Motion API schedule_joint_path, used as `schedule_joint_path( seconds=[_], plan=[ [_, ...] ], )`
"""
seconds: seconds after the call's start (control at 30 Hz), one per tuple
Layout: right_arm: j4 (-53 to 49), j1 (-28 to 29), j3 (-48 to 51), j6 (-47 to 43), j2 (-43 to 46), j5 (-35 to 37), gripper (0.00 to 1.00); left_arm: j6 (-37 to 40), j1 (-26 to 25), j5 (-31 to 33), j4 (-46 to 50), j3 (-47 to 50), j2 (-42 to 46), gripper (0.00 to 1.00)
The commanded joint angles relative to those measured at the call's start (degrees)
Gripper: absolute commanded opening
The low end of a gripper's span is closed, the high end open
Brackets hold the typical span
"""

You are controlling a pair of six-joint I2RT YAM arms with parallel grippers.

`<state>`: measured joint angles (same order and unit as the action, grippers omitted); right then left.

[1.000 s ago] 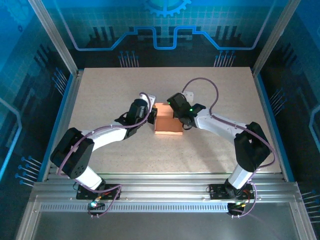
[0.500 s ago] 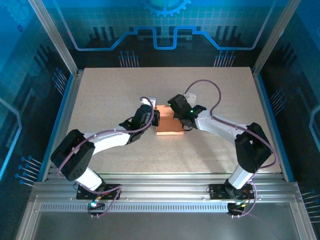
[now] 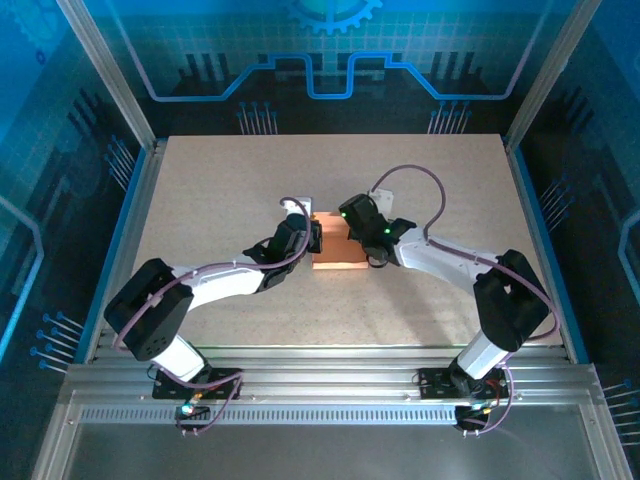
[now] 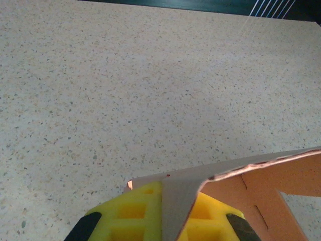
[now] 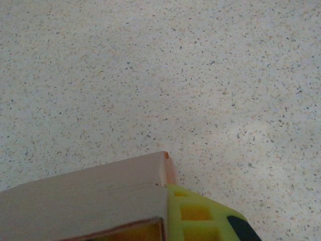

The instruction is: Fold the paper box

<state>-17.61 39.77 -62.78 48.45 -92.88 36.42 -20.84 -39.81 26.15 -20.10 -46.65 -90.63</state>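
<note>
Your paper box [image 3: 336,258] sits mid-table, walls partly raised with a flap loose; I judge folding roughly half done. At its 9 o'clock the left gripper [image 3: 314,238] pinches a wall. At 3 o'clock the right gripper [image 3: 354,238] clamps another.

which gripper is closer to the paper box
Neither is nearer: both are shut on the paper box. The left gripper pinches a flap on its left side, the right gripper its right side.
</note>
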Motion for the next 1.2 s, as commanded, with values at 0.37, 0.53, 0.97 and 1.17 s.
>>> schedule_joint_path(
  seconds=[0.37, 0.53, 0.97, 1.17],
  plan=[
    [14.9, 1.5, 9.4, -7.3, 0.1, -0.6, 0.0, 3.8, -2.6, 1.3, -17.7, 2.2, -4.5, 0.0],
    [17.0, 1.5, 10.8, -8.5, 0.2, -0.6, 0.0, 3.8, -3.1, 1.3, -21.4, 4.5, -4.7, 0.0],
    [27.8, 2.2, 20.6, -12.7, 4.8, -1.4, 0.0, 6.3, -5.7, 4.4, -28.7, 8.9, -5.4, 0.0],
    [32.2, 2.8, 23.7, -13.9, 4.9, -1.5, 0.0, 9.9, -7.2, 6.3, -39.3, 11.7, -8.5, 0.0]
  ],
)
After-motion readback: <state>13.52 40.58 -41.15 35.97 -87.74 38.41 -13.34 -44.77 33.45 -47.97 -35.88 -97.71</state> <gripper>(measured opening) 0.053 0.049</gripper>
